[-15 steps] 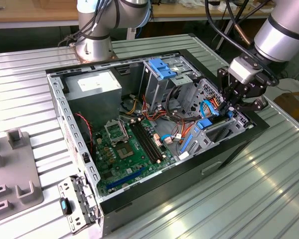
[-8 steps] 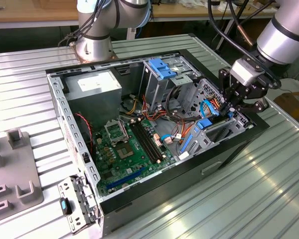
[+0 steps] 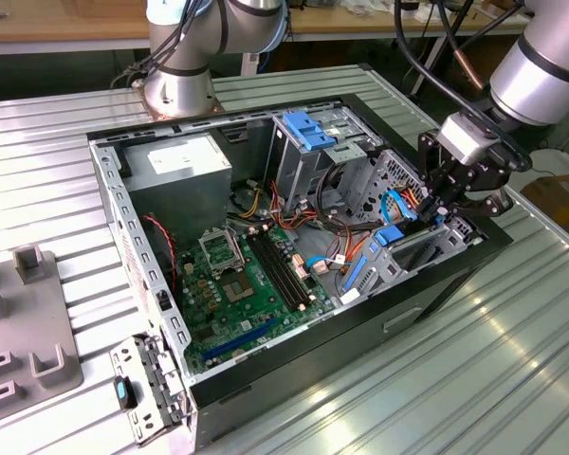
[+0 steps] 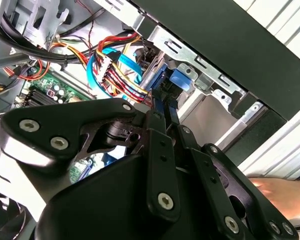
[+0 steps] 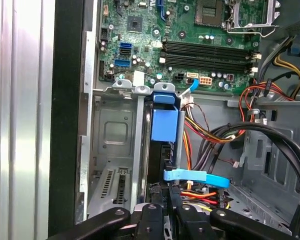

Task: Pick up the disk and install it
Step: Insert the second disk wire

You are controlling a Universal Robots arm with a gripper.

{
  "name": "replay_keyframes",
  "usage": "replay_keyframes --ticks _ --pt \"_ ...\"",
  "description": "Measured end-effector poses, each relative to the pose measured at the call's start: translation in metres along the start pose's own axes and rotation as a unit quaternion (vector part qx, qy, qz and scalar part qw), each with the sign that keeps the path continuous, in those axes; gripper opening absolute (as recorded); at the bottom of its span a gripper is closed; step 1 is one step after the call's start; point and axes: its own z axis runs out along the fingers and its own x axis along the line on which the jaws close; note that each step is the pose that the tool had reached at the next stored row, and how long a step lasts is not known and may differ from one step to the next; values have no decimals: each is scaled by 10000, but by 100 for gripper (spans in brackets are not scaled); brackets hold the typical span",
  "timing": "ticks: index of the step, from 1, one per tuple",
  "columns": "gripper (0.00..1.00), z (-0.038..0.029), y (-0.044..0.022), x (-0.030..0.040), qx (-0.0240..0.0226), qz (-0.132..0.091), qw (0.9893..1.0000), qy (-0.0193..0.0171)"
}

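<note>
The arm is at the corner of the open computer case [image 3: 294, 374] on the exterior view's right, and its gripper [image 3: 458, 204] hangs down over the metal drive cage [image 5: 115, 135] there. In the first wrist view the disk [image 5: 159, 160] stands on its edge inside 1 slot of this cage, with the blue tab of its carrier [image 5: 165, 122] at the end far from the gripper. The 2 fingers [image 5: 151, 212] are pressed close together on the near end of the disk, so I judge they are clamped on it (the contact itself is partly hidden by the black finger links).

By this I think the picking is done and the work is in the installing step: the disk is already in the slot, but I cannot tell whether it is fully seated.

A bundle of red, yellow and black cables [image 5: 205, 135] and a blue flat cable [image 5: 195, 176] lie just beside the slot; the blue one touches the disk's side. In my judgement, to finish this step calls for a straight push along the slot walls, no tilt, and the cables must not be trapped.

In the second wrist view, a person's hand [image 4: 277, 192] rests outside the case.
</note>
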Motion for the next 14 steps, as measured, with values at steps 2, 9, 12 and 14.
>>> replay_keyframes --ticks 2,9,12,14 --pt "17 1 1 0 1 13 10000 0" --pt "17 4 2 -13 9 124 9999 5" --pt "17 5 3 -19 9 126 9999 4" --pt "17 6 4 -24 10 125 9999 4"
